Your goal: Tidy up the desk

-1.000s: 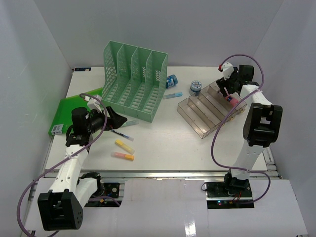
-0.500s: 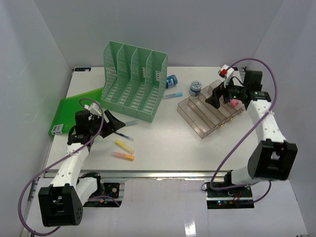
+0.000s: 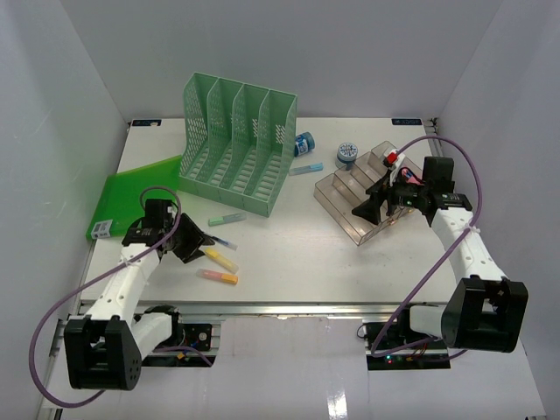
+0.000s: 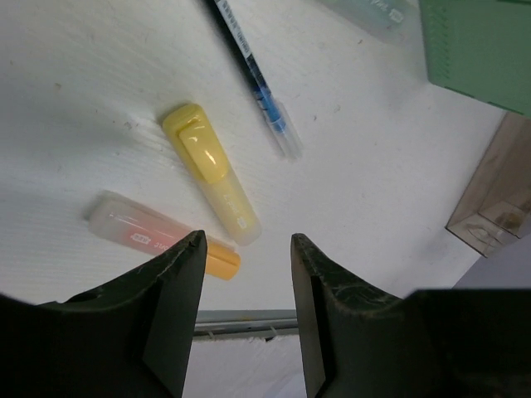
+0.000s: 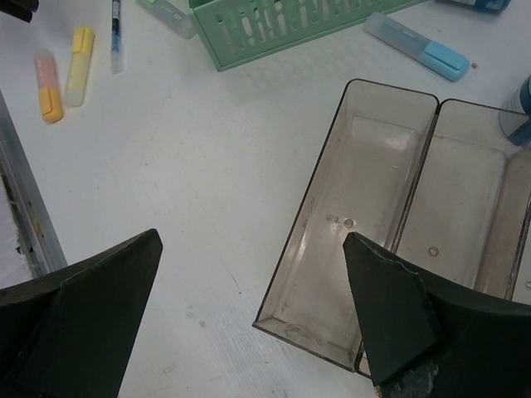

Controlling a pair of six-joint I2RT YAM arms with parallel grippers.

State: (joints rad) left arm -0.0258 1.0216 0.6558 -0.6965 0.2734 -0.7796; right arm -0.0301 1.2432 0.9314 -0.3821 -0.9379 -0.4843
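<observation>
- the desk [image 3: 297,245] lies flat and white between the white walls, with its metal rail [image 3: 289,308] along the near edge. loose pens lie on its left half, the green rack [image 3: 236,144] stands toward the back, and the clear tray [image 3: 350,206] sits on the right.
- the left gripper [image 4: 246,249] hangs low over the desk, its jaws partly apart with nothing between them. the yellow marker [image 4: 211,178] and the pink marker [image 4: 158,240] lie just beyond the fingertips, nearly touching at their near ends.
- because the two markers sit so close together, a pinch here may catch both. it may also clip one and flick the other toward the rail.
- the gap between the jaws looks about twice as wide as a marker. a slightly off descent could set a fingertip on top of the yellow marker and roll it away.
- the blue pen [image 4: 253,79] lies just past the yellow marker, so a forward sweep could knock it askew.
- the right gripper [image 5: 249,240] has its jaws spread wide and empty, over the low front end of the clear tray. dropping or swinging from here could strike the tray wall and shove the light tray across the desk.
- both arms reach inward, so if each heads for the middle, their links or cables could tangle.
</observation>
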